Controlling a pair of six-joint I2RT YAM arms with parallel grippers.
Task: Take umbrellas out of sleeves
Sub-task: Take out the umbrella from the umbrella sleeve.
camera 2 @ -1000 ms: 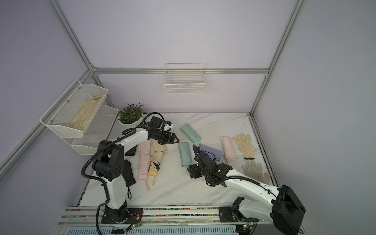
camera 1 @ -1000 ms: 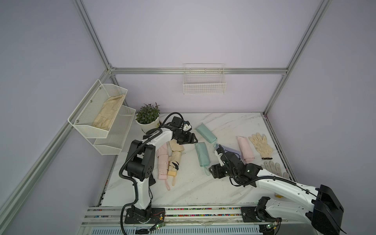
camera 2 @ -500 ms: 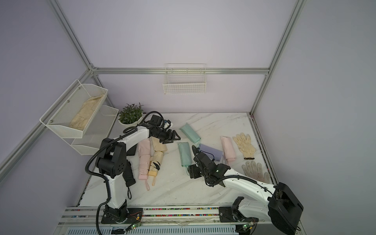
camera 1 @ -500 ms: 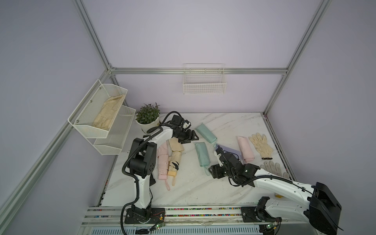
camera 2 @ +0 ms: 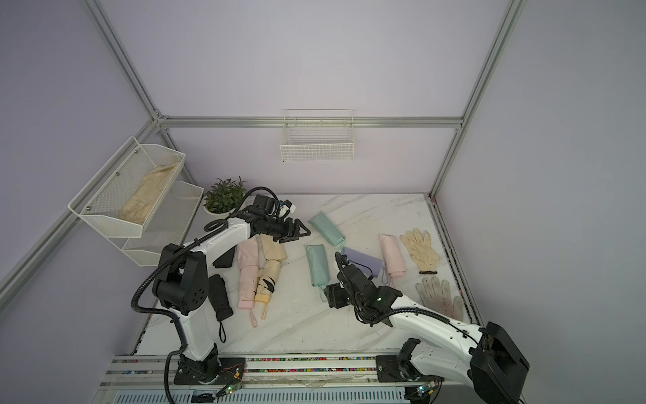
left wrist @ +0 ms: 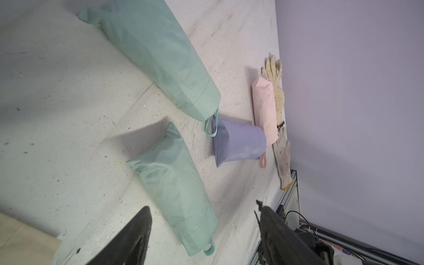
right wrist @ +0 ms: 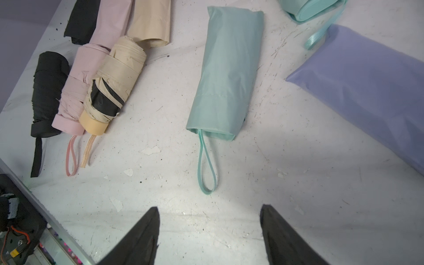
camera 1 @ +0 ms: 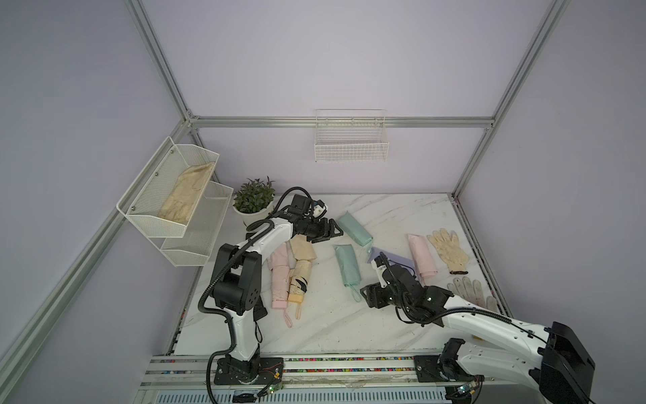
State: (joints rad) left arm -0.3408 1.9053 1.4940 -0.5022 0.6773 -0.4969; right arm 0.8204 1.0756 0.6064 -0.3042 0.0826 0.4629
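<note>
Right wrist view: what lies ahead of you?

Me: My right fingers (right wrist: 210, 207) stand wide apart with nothing between them, low over the surface (right wrist: 298, 183). Straight ahead lies the nearer mint sleeve (right wrist: 226, 75), plump with its umbrella. Its open end faces me, and the wrist loop (right wrist: 206, 165) trails out toward me.

Asker: And the other arm?

Me: My left fingers (camera 1: 330, 232) are spread and empty too. They hang near that sleeve's closed end, between the empty cream sleeve (camera 1: 303, 249) and the far mint sleeve (camera 1: 354, 229).

Asker: Which step is this?

Me: I judge three are done, since the black umbrella (right wrist: 48, 91), pink umbrella (right wrist: 78, 87) and cream umbrella (right wrist: 114, 85) lie bare, side by side. Both mint ones, the lilac sleeve (right wrist: 367, 87) and the full pink sleeve (camera 1: 423, 257) look unopened. Next, I think, the left pins the closed end while the right closes on the loop or handle and draws straight out.

Asker: Anything in the way?

Me: The lilac sleeve lies just beside my right arm. If the fabric is pinned poorly, it may slide along with the umbrella. The work gloves (camera 1: 447, 246) and the plant (camera 1: 253, 196) sit well apart.
</note>
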